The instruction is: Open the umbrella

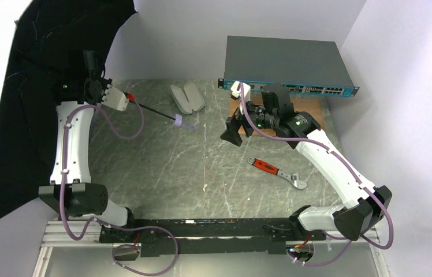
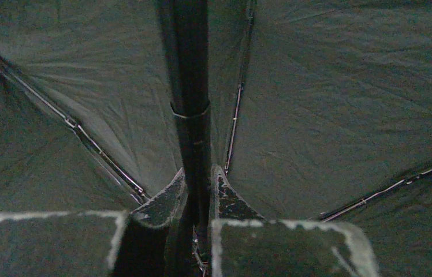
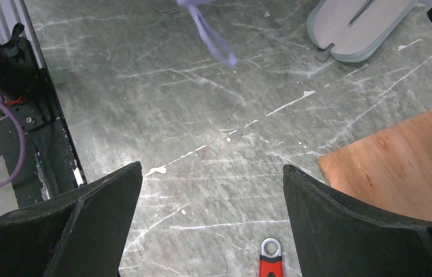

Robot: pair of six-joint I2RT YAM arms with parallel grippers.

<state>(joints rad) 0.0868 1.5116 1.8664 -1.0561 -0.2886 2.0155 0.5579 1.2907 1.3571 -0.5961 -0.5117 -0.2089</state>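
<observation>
Holding: left gripper [image 2: 197,183] is clamped on the thin black shaft [image 2: 190,109] of the umbrella [image 1: 6,115]; its 2 fingers [image 2: 234,202] press the shaft from either side, with the black lining and ribs filling the wrist view beyond.
Free arm: right gripper [image 3: 212,167] has its jaws spread wide and holds nothing; it hangs over the table [image 1: 173,167], beside the wooden board [image 3: 398,161] and above the red-handled wrench [image 1: 277,172].
Umbrella place: canopy is spread at the far left edge of the scene, black side facing the arms and pale outer fabric showing at its rim.
Long axis: shaft slants from the canopy hub at the left down toward the table's middle, ending in the lavender handle [image 1: 177,120] with its strap [image 3: 211,34].
Key relation: handle end points toward the right gripper and lies to that gripper's left, near but apart; the left arm owns the hub end.
Nearby: mint-green case [image 1: 186,97] lies open just beyond the handle.
Progress, judged: canopy looks fully spread, so the opening seems done or nearly so.
Next, judged: any steadying at the handle falls to the right arm, which would approach across the shaft.
</observation>
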